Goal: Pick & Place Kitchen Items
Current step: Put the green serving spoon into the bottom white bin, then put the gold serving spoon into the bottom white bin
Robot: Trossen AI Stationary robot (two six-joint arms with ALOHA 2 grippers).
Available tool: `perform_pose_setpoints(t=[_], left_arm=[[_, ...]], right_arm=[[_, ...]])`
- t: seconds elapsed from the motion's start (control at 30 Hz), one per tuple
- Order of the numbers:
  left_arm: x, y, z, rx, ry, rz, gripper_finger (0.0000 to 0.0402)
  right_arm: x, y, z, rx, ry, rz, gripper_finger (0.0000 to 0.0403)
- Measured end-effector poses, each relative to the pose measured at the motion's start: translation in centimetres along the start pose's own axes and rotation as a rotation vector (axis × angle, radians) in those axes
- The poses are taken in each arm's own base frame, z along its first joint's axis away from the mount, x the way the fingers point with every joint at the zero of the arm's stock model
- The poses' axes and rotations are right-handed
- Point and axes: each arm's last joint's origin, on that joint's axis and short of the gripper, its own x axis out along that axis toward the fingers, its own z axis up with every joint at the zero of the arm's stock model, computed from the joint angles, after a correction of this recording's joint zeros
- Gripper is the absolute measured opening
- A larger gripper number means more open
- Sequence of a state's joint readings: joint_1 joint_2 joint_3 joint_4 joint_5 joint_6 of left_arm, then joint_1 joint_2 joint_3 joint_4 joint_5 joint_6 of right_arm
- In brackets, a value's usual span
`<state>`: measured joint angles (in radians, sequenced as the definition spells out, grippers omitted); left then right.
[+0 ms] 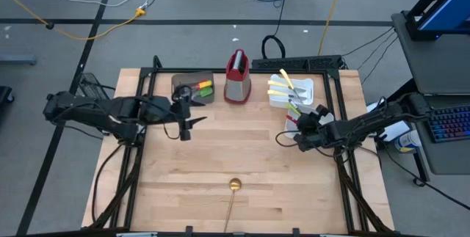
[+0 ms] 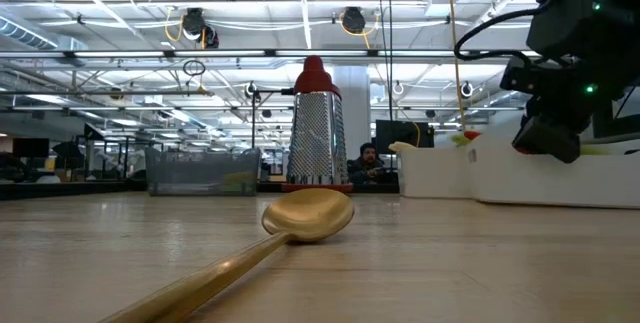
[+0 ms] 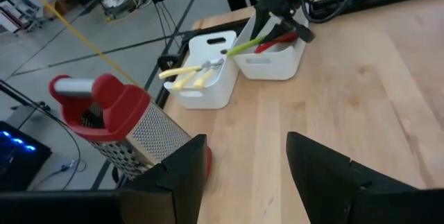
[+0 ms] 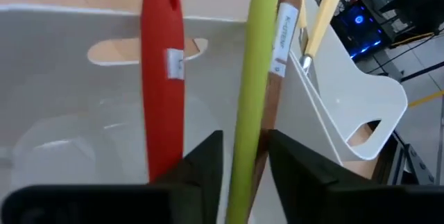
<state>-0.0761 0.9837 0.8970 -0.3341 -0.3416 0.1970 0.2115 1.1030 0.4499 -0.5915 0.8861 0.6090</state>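
Green spatula handle sits clamped between our right gripper fingers, over the white tray. Next we should lift it straight up. Our left gripper waits, spread wide.

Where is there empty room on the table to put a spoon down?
Bare wood spans the middle, between the left gripper, the right gripper and the gold spoon near the front edge. The back is crowded: brown bin, grater, white trays.

High view looks straight down on the whole table, low view sits at tabletop level just behind the gold spoon facing the grater, wrist views look close past their fingers; all but the right wrist view share the grater.
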Motion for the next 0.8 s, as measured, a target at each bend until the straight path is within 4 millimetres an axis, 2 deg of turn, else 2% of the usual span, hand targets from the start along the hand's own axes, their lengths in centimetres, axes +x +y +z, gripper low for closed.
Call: perform_pose_setpoints(t=[0.17, 0.3, 0.8], left_arm=[[0.2, -0.1, -0.2, 0.009, 0.025, -0.005, 0.0202], [0.4, -0.2, -0.3, 0.012, 0.034, -0.007, 0.0202], [0.3, -0.2, -0.2, 0.015, 0.024, -0.005, 0.0202]], right_arm=[[0.1, 0.0, -0.2, -0.007, 0.019, 0.015, 0.0146], [0.0, 0.1, -0.1, -0.002, 0.019, 0.026, 0.0164], [-2.0, -0.7, 2.5, 0.053, -0.068, 0.207, 0.0174]])
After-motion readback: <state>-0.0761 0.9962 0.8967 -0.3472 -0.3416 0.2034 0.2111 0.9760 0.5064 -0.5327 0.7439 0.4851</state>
